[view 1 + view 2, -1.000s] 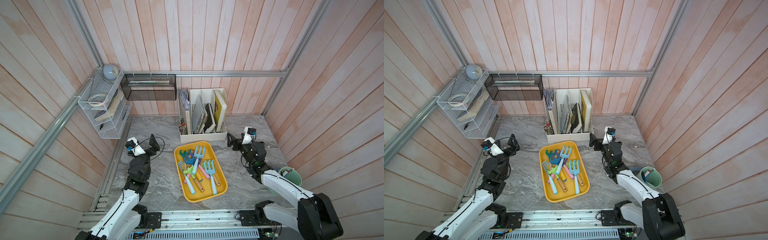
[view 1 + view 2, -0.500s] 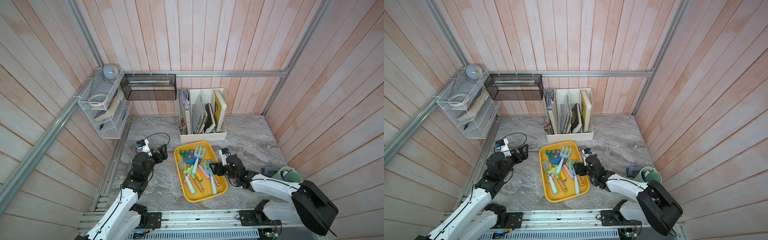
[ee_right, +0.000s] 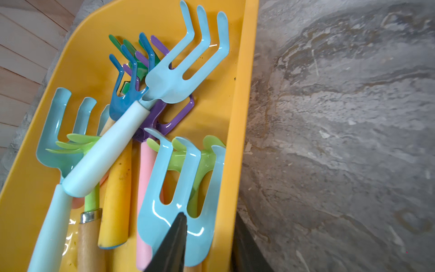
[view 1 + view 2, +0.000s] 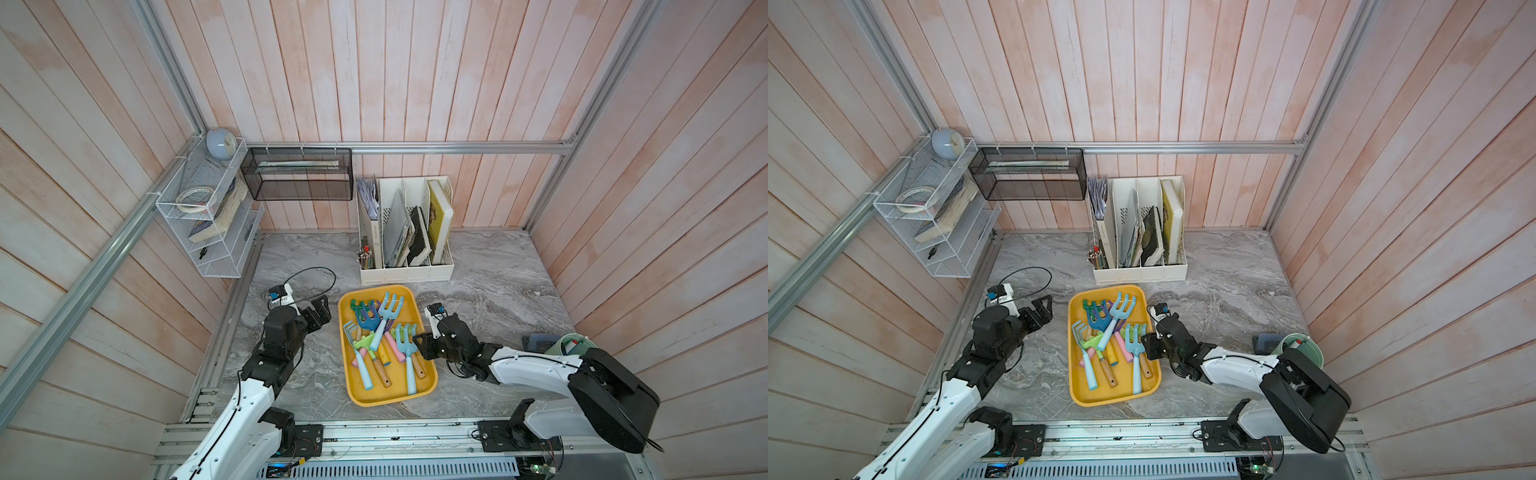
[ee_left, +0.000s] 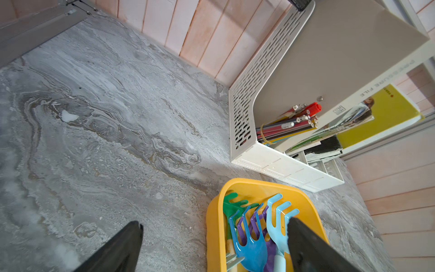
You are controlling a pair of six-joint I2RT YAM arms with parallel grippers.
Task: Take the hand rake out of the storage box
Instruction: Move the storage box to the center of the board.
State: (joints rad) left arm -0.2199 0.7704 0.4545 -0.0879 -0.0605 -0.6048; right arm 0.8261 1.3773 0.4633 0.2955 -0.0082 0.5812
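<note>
Right tool: The right tool (image 4: 422,344) (image 3: 209,226) sits low at the storage box rim on its own arm's side. Its jaws are drawn narrow but not closed. One finger (image 3: 174,242) lies over a rake head, and the other (image 3: 244,249) sits outside the yellow wall. I cannot tell whether it is grasping anything yet.
Why there: This looks like the start of the pick. That rake lies on top of the pile and nearest this arm, so it is the shortest reach with nothing to lift off it.
Hand rake: The light-blue hand rake (image 4: 406,338) (image 3: 156,220) is inside the box, with its head just beside the wall. Its tines point toward the far end and rest on a lime-green rake (image 3: 207,160).
Pile: Another light-blue rake (image 3: 169,82) lies diagonally across the dark-blue, purple and green ones, so those are harder to free.
Storage box: The yellow storage box (image 4: 386,397) (image 3: 237,94) lies flat on the grey marble counter (image 4: 478,282). It is between the two arms and just in front of the white file organizer (image 4: 415,270).
Left tool: The left tool (image 4: 320,309) (image 5: 214,223) is released, with its jaws spread wide. It hovers over the counter beside the box's far corner on its own side and touches nothing. It is probably standing by, or placed to steady the box.
Risk: With one finger outside the wall, a lift could drag the light box up along with the rake.
</note>
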